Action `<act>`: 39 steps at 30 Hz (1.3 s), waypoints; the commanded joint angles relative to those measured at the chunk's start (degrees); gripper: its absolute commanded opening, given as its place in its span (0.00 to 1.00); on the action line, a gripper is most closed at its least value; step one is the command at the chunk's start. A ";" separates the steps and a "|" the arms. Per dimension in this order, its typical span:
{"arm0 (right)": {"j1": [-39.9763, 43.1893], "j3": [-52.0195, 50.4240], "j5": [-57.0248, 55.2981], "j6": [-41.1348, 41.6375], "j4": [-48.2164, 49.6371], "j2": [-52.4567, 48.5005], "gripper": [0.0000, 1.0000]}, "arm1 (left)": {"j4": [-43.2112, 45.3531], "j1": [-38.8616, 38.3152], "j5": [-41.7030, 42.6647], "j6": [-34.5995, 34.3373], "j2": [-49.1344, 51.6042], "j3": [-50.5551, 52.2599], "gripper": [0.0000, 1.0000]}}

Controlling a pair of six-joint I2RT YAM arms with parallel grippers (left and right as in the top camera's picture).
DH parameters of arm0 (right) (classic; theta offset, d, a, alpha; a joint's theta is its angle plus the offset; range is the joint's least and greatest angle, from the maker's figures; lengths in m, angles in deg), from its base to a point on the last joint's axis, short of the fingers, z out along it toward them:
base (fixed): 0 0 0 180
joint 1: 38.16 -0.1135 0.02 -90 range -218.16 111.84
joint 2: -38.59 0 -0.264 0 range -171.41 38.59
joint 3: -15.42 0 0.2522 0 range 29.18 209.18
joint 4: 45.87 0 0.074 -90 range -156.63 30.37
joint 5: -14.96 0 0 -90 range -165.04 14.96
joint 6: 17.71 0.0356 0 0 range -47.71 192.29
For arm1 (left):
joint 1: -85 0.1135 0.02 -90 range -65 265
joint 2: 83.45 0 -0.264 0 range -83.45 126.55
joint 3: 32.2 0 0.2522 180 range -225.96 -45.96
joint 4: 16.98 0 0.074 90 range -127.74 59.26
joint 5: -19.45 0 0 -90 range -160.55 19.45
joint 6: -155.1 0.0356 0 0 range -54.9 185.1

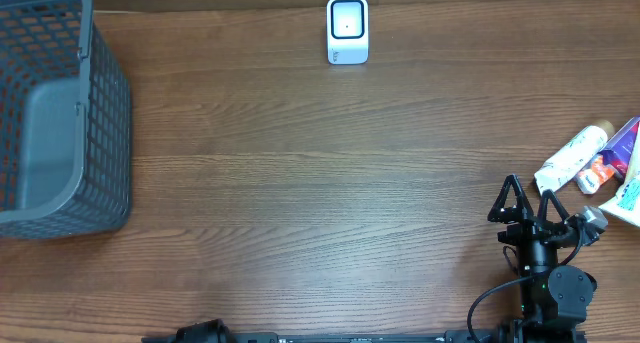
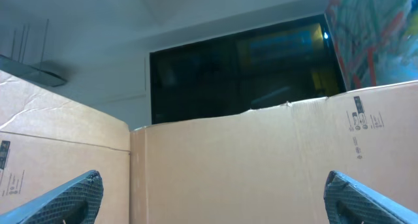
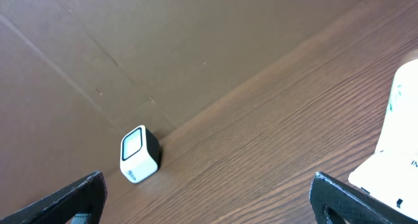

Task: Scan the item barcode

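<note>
Tube (image 1: 572, 158) near wide-open right tool (image 1: 529, 189), arm (image 1: 560, 288) at near table (image 1: 300, 183) edge.

A basket (image 1: 105, 123) is sitting at the table's (image 1: 300, 183) left edge, a scanner (image 1: 347, 30) at its far edge, tubes (image 1: 572, 158) at its right.

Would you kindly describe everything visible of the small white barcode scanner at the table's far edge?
The barcode scanner is a small white box with rounded corners, plastic by its look, with a dark-framed pale window on its face and a dark side. It stands upright on the wooden table near the far edge, just before the cardboard wall, with no other item near it.
</note>
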 commanded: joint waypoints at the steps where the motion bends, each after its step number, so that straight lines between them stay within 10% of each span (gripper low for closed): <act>1: -0.20 -0.59 0.35 0.02 0.09 -0.09 1.00 | 0.09 0.31 -2.60 1.20 -0.48 0.28 1.00; 39: -5.90 -0.59 -6.67 -7.08 0.61 1.77 1.00 | 0.68 -0.48 -4.26 1.20 -0.48 0.28 1.00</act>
